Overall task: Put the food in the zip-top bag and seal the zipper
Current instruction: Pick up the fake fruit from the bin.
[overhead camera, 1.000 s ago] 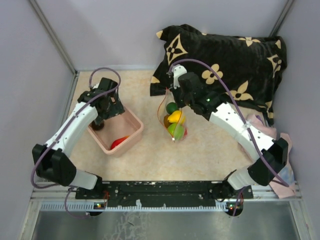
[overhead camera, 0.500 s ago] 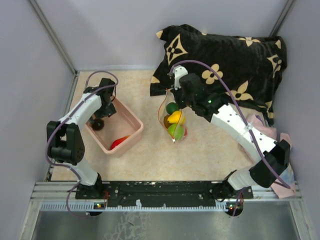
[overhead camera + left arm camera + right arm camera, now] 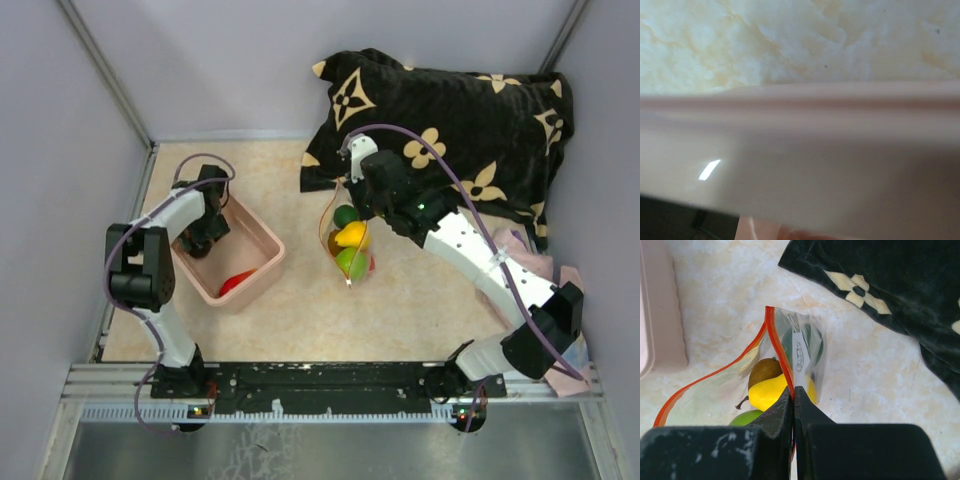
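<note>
Tabletop [image 3: 300, 310]: beige, marbled surface that carried everything listed here.
Zip-top bag [image 3: 805, 355]: small, clear, crinkly plastic. It sat near the middle of the tabletop, just in front of the black cloth and well to the right of the pink bin, and was held at its mouth edge.
Zipper [image 3: 776, 342]: thin red-orange strip along the bag's mouth. Its two sides were parted: one ran straight down into the right fingers and the other bowed out to the left, so the mouth gaped.
Food [image 3: 350, 245]: a dark brown pear-shaped piece [image 3: 764, 371], a yellow piece [image 3: 771, 392], a light green piece [image 3: 746, 417] and a dark green piece [image 3: 814, 345] lay together inside the bag. A red piece [image 3: 238, 284] lay in the near part of the pink bin.
Right fingers [image 3: 777, 415]: pressed tight together, with the bag's mouth edge and zipper strip pinched between them.
Left fingers [image 3: 202, 240]: down inside the far-left end of the pink bin. They were wide apart, though the wrist view showed only a blurred bin rim and the tabletop.
Pink bin [image 3: 262, 250]: rectangular pink plastic tub on the left half of the tabletop.
Black cloth [image 3: 450, 120]: dark velvety fabric with cream flower motifs, heaped at the far right.
</note>
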Robot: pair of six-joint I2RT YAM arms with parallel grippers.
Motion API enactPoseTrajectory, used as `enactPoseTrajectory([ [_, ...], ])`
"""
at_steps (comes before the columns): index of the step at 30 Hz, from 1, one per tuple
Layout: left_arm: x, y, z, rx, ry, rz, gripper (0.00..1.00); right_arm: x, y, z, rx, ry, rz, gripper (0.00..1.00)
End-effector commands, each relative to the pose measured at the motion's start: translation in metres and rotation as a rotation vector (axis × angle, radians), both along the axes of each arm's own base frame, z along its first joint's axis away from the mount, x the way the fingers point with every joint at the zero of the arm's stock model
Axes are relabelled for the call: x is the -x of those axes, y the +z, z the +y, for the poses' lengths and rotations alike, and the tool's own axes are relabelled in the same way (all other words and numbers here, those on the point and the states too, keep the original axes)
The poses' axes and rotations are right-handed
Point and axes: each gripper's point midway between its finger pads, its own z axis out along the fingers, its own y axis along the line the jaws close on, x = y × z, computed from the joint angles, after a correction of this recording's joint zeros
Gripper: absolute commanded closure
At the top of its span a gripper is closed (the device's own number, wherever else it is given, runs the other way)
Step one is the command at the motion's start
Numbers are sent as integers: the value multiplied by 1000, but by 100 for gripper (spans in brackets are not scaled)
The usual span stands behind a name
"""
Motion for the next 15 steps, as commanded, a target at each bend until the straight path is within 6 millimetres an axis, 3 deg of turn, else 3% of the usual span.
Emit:
enactPoseTrajectory([
  [1,-5,-20,-10,61,-17,9,14,-1,25,-1,-38,-1,-77,100],
  [7,-1,-30,-11,66,-24,14,13,-2,23,0,-38,1,-71,100],
  [15,-1,-22,-3,30,-16,-55,15,0,20,3,-46,12,-64,100],
])
